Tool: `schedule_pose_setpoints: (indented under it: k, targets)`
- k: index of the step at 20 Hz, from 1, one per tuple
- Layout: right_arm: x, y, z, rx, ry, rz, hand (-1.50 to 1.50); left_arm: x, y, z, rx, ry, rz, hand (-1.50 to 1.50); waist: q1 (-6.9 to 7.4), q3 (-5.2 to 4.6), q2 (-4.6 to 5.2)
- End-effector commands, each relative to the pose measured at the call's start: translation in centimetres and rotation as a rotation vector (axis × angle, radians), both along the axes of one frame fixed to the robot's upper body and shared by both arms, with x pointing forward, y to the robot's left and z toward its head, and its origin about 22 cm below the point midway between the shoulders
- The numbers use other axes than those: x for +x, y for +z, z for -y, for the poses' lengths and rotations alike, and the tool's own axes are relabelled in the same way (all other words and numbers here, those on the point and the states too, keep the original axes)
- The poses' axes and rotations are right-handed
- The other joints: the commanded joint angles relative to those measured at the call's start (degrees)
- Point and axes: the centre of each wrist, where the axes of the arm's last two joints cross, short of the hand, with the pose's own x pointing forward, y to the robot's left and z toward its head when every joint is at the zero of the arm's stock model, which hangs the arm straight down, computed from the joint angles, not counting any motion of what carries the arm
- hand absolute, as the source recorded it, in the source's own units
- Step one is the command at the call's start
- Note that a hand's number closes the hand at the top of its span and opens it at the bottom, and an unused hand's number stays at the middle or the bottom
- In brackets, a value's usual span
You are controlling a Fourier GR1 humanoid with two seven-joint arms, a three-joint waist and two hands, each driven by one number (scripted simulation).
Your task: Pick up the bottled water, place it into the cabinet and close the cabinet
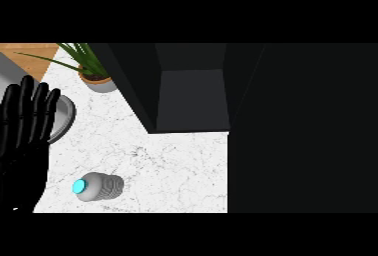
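still untouched: bottle stands upright on the bench. left hand open, fingers straight; right hand unseen. risk: bottle tips when nudged.

Grey ribbed bottled water with cyan cap on white black-veined marble counter.

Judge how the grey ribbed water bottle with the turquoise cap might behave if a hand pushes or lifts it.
The grey ribbed water bottle appears to stand upright on the white marble counter, cap towards the camera, so a sideways push could tip it and it would then probably roll. Its ribbed sides should give fingers some purchase. It looks like plastic, so probably not fragile.
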Motion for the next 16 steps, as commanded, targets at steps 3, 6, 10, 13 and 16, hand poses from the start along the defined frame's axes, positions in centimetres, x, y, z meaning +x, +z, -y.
schedule_pose_setpoints:
  k: [3,6,10,13,16]
  targets:
    - [-2.4,-1.1,0.6,-0.025,-0.004,-0.073,-1.50,-3.5,0.5,-2.3,-0.021,-0.161,0.038,-1.50,1.80,-0.42,1.02]
    - [-4.4,-0.9,0.8,-0.041,0.027,-0.122,-1.50,-7.4,0.9,-3.9,-0.011,-0.312,0.048,-1.50,2.84,-0.52,0.48]
    - [-5.3,-0.2,-1.3,0.105,0.207,-0.210,-1.50,-9.2,-2.2,-3.8,-0.262,-0.326,-0.190,-1.50,3.19,-0.55,0.62]
    - [-8.4,0.0,-0.7,0.104,0.241,-0.216,-1.50,-11.6,-1.4,-5.7,-0.242,-0.322,-0.194,-1.50,2.05,-0.42,0.74]
    - [-9.6,1.2,0.3,0.100,0.248,-0.231,-1.50,-14.1,-1.7,-8.3,-0.249,-0.323,-0.200,-1.50,2.43,-0.44,0.72]
